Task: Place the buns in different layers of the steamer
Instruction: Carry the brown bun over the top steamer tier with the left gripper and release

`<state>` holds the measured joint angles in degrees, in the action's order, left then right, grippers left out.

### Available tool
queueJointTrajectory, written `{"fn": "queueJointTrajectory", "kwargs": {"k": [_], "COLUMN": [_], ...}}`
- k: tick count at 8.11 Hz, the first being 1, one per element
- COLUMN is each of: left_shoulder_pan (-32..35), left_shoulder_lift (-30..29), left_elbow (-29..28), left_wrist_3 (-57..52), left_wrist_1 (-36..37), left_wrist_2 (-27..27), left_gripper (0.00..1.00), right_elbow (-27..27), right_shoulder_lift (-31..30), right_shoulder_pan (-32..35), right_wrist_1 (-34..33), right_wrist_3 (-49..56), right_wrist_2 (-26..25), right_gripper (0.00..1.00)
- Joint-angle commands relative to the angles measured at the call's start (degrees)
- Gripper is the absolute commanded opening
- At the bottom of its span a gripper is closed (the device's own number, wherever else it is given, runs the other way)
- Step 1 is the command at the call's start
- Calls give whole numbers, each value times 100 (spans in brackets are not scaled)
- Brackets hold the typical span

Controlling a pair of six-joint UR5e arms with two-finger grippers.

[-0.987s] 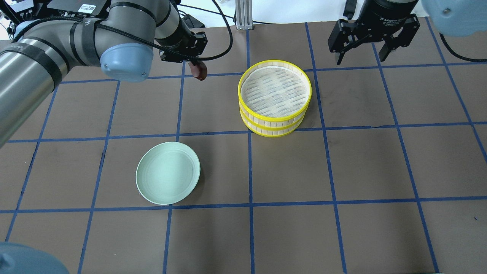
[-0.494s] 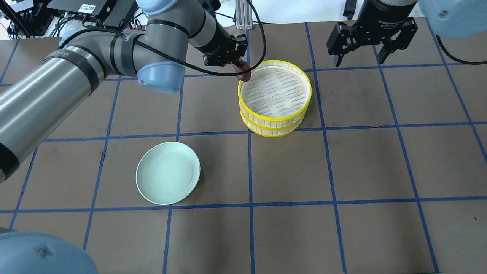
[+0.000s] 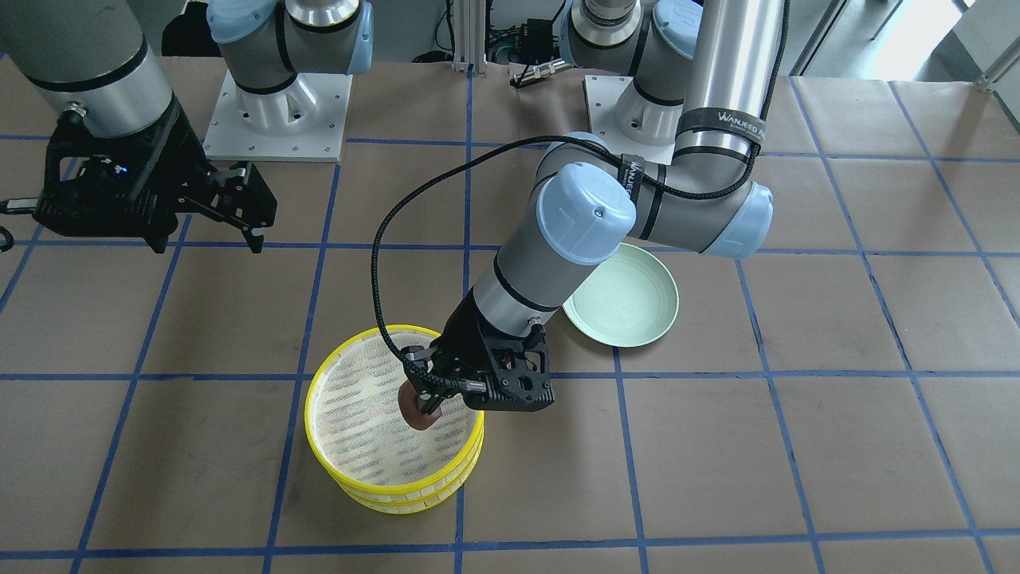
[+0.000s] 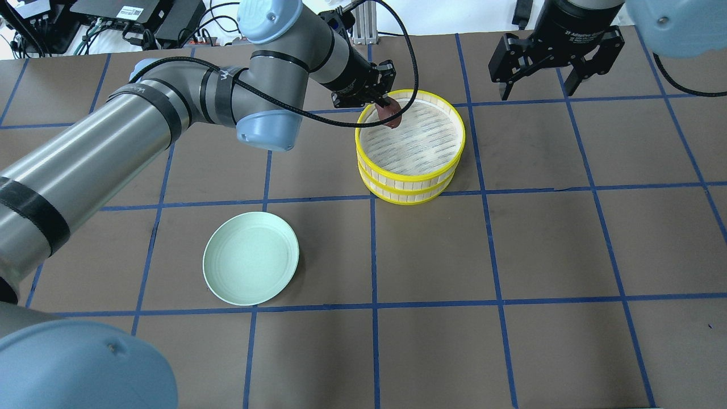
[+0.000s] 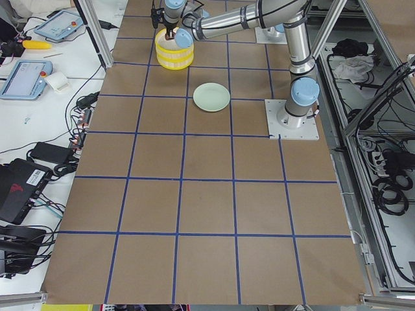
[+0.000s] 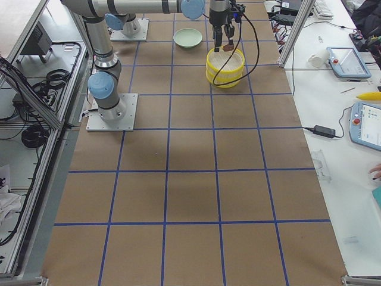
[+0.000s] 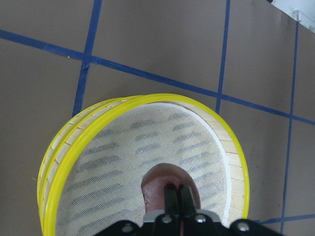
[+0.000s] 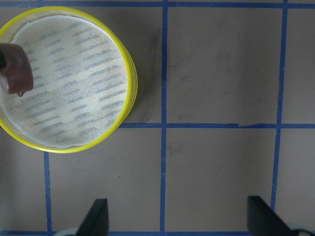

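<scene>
One tool [image 4: 388, 106] — left — pinches bun [image 4: 393, 118] over steamer [image 4: 423, 145].

Brown table [image 4: 568, 250] gridded with blue tape [image 4: 373, 250] — a white bench [image 6: 324, 101] alongside — tablets [image 6: 347, 62] lying on it.

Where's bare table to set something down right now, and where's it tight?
Bare: the squares robot-right of the steamer stack, under the open right gripper; the row between the green plate and the robot's edge; the square between plate and stack. Tight: over the stack's top tray, where the left gripper holds the brown bun.
</scene>
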<state>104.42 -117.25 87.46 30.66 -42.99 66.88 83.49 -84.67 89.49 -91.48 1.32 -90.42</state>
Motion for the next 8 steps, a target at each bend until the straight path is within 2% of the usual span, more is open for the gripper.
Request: {"fn": "queueJointTrajectory", "kwargs": {"k": [1,2,3,4,6,8], "left_shoulder_pan": [78,78,78,78,61,-158], "left_shoulder_lift": [-8,1,9,53,237,517], "left_elbow": [87,79,78,70,17,-1], "left_wrist_3": [160,169,369,449,336,-470], "left_wrist_1": [10,10,10,-25,-584,-1164], "left_wrist_2": [44,44,44,70,657,1342], "left_gripper": [76,90,100,100,100,100], "right_elbow": [9,18,18,27,53,97], "right_shoulder_lift": [3,3,3,3,3,12], "right_shoulder_pan": [-1,-1,-1,-1,-1,-1], "right_wrist_1": [-2,-2,-2,-2,-1,-2], "right_wrist_3": [0,0,0,-9,-9,-9], "right_wrist_2": [7,-2,-2,-2,7,7], "right_gripper": [100,100,100,100,100,100]}}
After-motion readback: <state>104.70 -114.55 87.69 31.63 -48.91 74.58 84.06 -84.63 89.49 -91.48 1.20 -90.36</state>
